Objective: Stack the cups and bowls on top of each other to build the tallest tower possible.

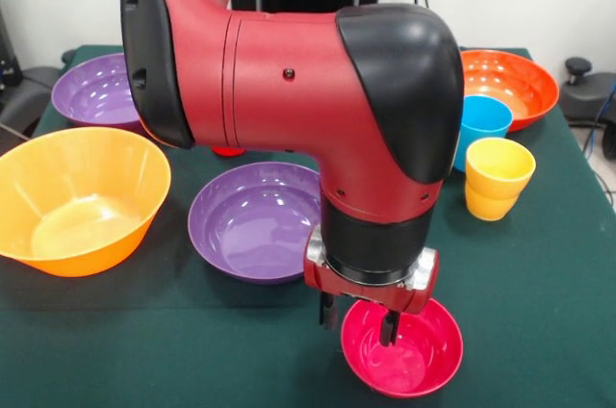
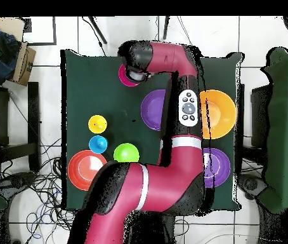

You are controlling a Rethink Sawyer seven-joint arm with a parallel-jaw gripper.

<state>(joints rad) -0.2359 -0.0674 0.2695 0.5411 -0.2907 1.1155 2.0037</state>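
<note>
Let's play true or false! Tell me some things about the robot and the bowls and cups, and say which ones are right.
1. The gripper is over the pink bowl. True.
2. The yellow cup is lying on its side. False: it stands upright.
3. Two purple bowls are on the table. True.
4. The orange bowl is stacked on the pink bowl. False: it sits apart, on the table's far side.
5. The blue cup stands beside the yellow cup. True.
</note>
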